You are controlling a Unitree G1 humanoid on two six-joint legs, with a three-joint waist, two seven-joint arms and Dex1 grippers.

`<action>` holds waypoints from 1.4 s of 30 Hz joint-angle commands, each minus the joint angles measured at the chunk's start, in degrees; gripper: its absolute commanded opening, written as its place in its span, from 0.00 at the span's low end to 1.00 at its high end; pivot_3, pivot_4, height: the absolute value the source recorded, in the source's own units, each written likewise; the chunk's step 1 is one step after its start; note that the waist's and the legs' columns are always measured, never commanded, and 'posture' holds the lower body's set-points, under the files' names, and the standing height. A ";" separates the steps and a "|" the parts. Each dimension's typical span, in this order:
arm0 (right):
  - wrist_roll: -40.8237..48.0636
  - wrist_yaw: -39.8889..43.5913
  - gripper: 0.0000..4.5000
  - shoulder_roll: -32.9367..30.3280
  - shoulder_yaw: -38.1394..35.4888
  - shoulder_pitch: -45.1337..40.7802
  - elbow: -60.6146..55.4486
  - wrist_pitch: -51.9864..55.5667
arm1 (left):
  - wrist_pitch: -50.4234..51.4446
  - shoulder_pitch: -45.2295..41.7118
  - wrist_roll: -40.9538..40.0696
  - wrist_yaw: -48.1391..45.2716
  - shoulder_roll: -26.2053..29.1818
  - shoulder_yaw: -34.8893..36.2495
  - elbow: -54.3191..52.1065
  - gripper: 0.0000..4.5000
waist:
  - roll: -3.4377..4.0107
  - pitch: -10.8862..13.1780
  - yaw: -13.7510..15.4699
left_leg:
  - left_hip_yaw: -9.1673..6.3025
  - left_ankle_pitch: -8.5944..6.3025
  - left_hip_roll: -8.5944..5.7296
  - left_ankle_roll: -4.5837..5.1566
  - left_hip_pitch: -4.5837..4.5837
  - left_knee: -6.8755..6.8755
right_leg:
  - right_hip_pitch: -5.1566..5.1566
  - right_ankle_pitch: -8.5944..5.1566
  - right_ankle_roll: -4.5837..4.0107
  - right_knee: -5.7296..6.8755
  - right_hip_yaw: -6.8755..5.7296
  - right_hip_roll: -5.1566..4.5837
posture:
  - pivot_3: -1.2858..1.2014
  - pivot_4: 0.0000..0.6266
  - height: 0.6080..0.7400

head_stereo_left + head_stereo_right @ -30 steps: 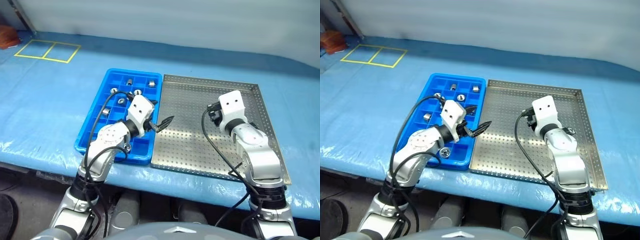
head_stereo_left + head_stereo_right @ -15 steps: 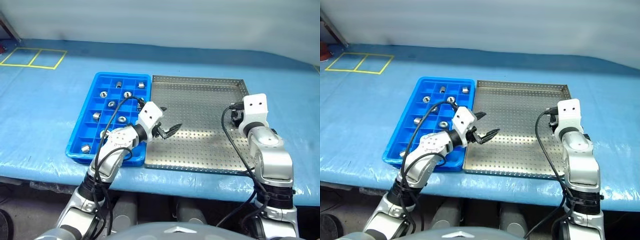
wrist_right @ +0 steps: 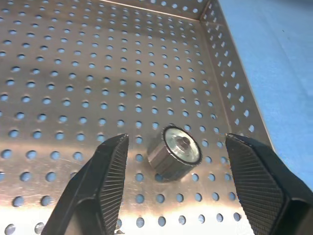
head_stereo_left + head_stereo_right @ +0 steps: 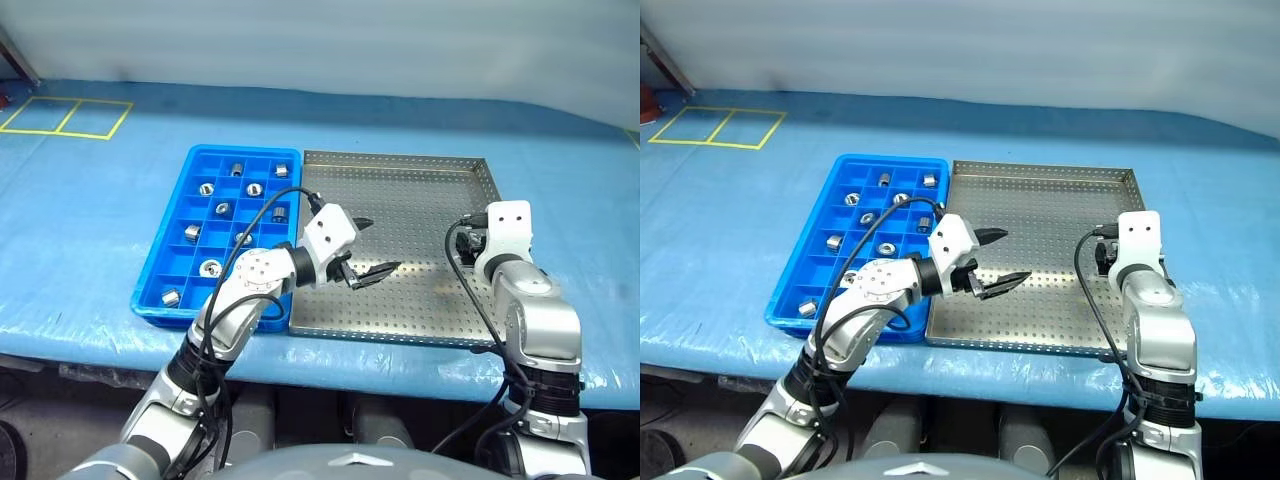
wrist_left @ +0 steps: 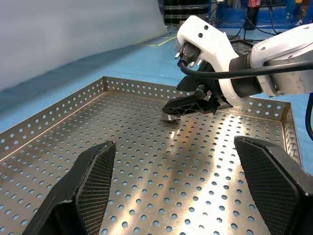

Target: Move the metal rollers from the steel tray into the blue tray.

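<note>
The steel tray (image 4: 420, 190) lies in the middle of the blue-covered table, with the blue tray (image 4: 163, 268) touching its left side. One metal roller (image 3: 173, 152) lies on its side near the steel tray's right rim. My right gripper (image 3: 175, 141) is open, with a finger on each side of that roller and not touching it. Several more rollers (image 4: 254, 188) sit in the blue tray's compartments. My left gripper (image 4: 1007, 257) is open and empty, held level above the left part of the steel tray and pointing toward the right gripper (image 5: 193, 104).
Yellow taped squares (image 4: 65, 115) mark the table cover at the far left. The table's front edge runs just in front of both trays. Black cables loop along both forearms.
The left gripper has swung right, from the blue tray's edge to over the steel tray. The right hand has moved right and down to the tray's right rim. The camera shifted earlier.
</note>
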 commanded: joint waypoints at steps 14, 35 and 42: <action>3.36 2.65 0.69 -0.74 -0.29 1.36 -8.43 -0.65 | -2.21 -3.82 0.07 2.31 -4.03 1.50 3.94 0.94 | 0.04 -0.02 0.02 | 0.00 0.00 -0.01 0.01 -0.01 0.01 | 0.00 0.00 0.01 0.00 0.01 0.00 | 0.55 0.24 1.00; 29.19 8.35 0.69 -24.88 -0.67 60.50 -44.08 -35.23 | -32.81 -45.00 9.76 -0.35 -21.78 8.87 84.01 0.94 | 0.09 -0.06 -14.87 | 0.29 -0.64 -0.50 0.77 -0.33 0.81 | 0.14 -0.41 0.57 -0.23 0.40 -0.45 | 0.29 0.24 1.00; 25.03 -5.61 0.69 -29.49 0.73 80.46 -44.08 -54.29 | -34.53 -47.41 14.67 5.68 -24.61 9.88 90.31 0.94 | -0.42 0.24 -29.07 | 0.48 -0.89 -0.96 1.05 -0.14 0.73 | 0.38 -0.72 1.02 -0.24 0.53 -1.05 | 0.22 0.24 1.00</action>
